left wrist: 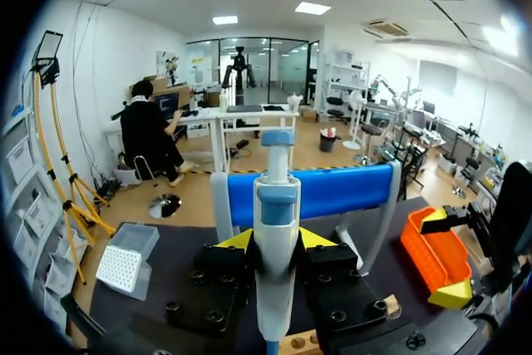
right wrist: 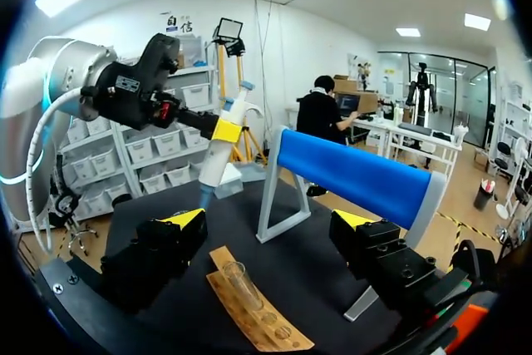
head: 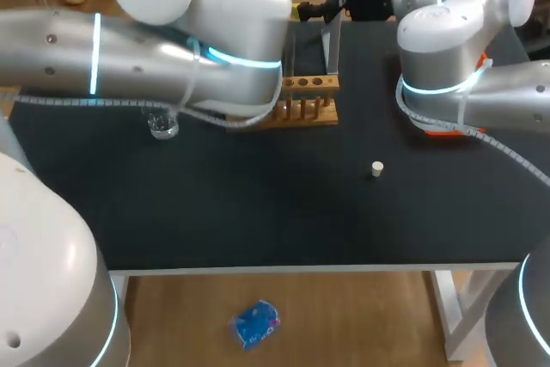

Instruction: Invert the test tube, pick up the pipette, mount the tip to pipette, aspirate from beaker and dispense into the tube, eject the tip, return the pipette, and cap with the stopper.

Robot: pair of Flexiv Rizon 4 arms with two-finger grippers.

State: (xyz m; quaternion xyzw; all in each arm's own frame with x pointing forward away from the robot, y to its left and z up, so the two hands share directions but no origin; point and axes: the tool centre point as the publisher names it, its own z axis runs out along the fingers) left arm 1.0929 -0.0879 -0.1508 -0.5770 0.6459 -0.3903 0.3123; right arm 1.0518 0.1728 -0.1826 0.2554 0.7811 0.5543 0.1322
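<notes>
Head view: the black table (head: 258,212) carries a wooden test tube rack (head: 307,100) near its far edge. A clear beaker (head: 161,127) stands to the rack's left, under the left arm (head: 129,58). A white stopper (head: 376,168) sits alone nearer the front edge, well apart from the rack. The right arm (head: 455,58) is at the far right, with an orange box (head: 443,129) partly showing beneath it.

Left wrist view: the left jaws are closed on the pipette (left wrist: 276,205), with one yellow fingertip (left wrist: 237,240) on each side of its body. The blue-barred pipette stand (left wrist: 332,191) is just ahead. A tip box (left wrist: 123,268) sits off to one side.

Right wrist view: the right jaws stand wide open, fingertips (right wrist: 189,218) far apart and gripping nothing. Below them a clear test tube (right wrist: 239,278) stands in one hole of the rack. Beyond, the left jaws hold the pipette tilted above the table, beside the stand.
</notes>
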